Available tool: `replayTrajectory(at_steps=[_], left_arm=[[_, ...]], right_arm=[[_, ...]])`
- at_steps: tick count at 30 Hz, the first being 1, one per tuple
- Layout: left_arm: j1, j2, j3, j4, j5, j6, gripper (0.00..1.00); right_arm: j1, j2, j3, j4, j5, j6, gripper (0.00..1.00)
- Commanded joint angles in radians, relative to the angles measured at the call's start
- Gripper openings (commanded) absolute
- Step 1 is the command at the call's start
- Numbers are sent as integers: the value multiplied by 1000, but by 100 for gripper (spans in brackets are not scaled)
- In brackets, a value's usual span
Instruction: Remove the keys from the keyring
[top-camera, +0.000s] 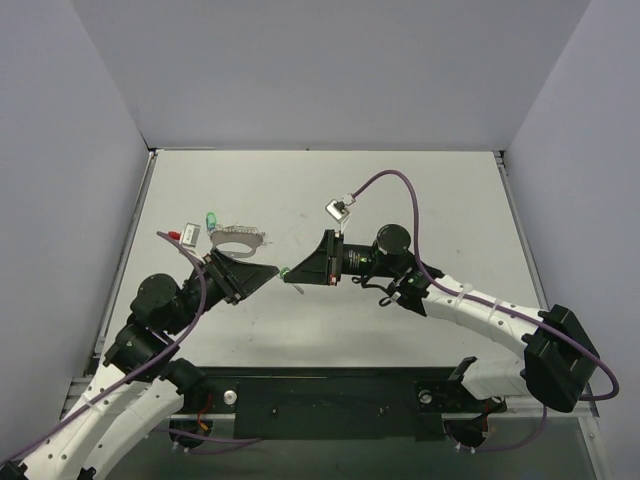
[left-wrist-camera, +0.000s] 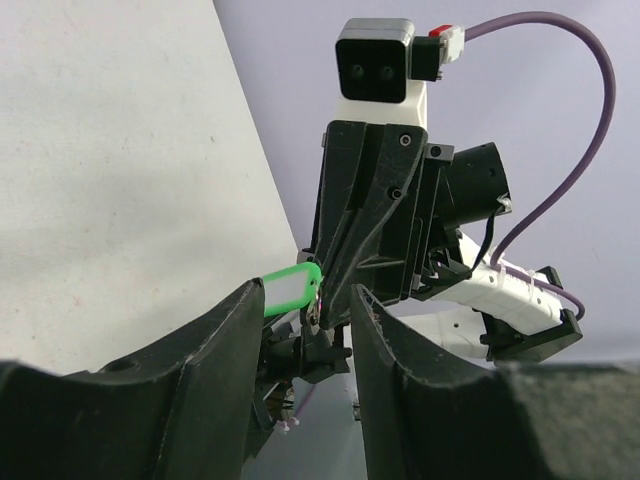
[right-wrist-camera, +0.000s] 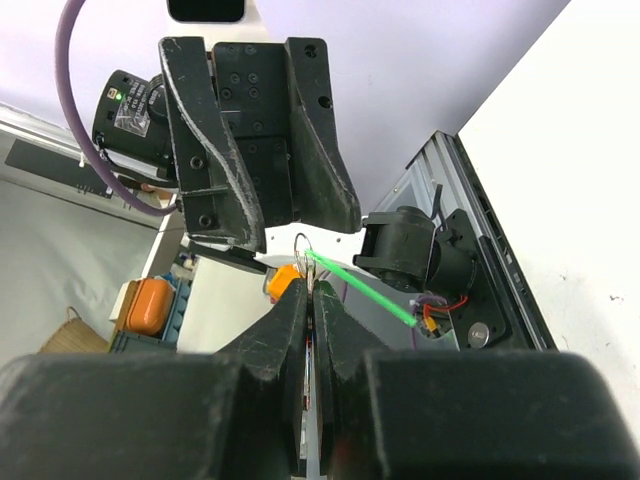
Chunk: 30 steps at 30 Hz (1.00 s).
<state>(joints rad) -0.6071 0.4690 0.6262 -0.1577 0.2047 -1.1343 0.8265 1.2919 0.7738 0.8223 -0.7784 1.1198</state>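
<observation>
The keyring (top-camera: 238, 238) lies on the table (top-camera: 420, 200). Near it, the left gripper (top-camera: 270, 272) is open. The right gripper (right-wrist-camera: 312, 292) pinches one green key (left-wrist-camera: 290, 288) in the air. Best to keep that pinch tight and move slowly.

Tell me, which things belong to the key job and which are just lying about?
Job: green key between left pincer and right pincer; second green key and silvery keyring on the table.
Lying about: orange object, basket, both beyond the table.
</observation>
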Motion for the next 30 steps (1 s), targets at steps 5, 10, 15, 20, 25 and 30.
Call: replayTrajectory(at_steps=[5, 10, 15, 20, 25, 30], left_arm=[[1, 0, 177, -156, -7, 152, 49], [1, 118, 366, -351, 83, 347, 46], [3, 198, 477, -447, 127, 432, 45], [3, 281, 584, -558, 199, 478, 45], [3, 316, 610, -595, 257, 501, 46], [1, 309, 575, -517, 354, 458, 46]], right_arm=[[10, -28, 84, 26, -64, 25, 0], [16, -77, 114, -133, -102, -57, 0], [28, -121, 127, -271, -131, -147, 0], [31, -146, 134, -339, -133, -202, 0], [31, -161, 150, -412, -125, -245, 0], [33, -169, 153, -423, -122, -253, 0]])
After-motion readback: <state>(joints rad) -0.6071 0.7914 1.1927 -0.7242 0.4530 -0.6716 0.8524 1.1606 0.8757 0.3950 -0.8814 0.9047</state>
